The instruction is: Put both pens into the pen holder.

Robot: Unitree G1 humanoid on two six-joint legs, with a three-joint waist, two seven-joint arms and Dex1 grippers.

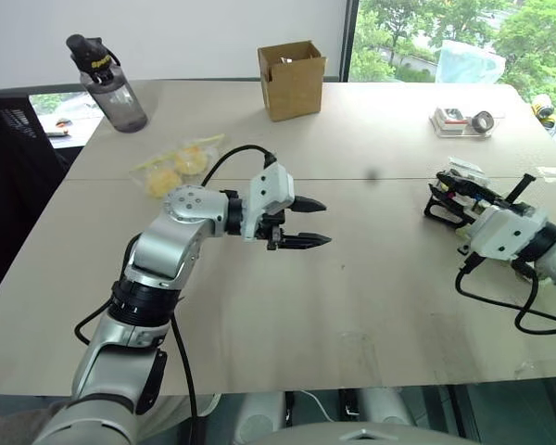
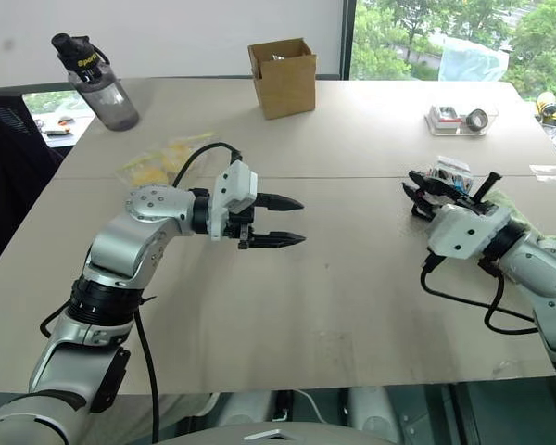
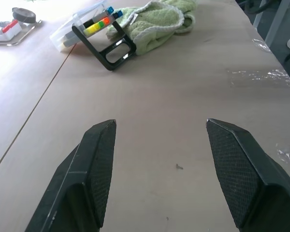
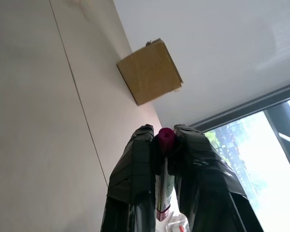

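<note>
Between the right gripper's (image 4: 165, 145) clenched black jaws sits a slim pink-tipped pen (image 4: 165, 140); left gripper (image 1: 308, 222) level, jaws released.

The right gripper (image 4: 164, 145) hides most of the pink-ended pen (image 4: 166, 137); only its magenta tip and a strip of barrel show between the fingers. In the head views the right hand covers part of the pen holder (image 1: 448, 197), so its contents are unreadable. The green towel (image 3: 157, 21) is cut off by the wrist view's edge. Items in the clear tray (image 1: 461, 120) are too small to identify.
</note>
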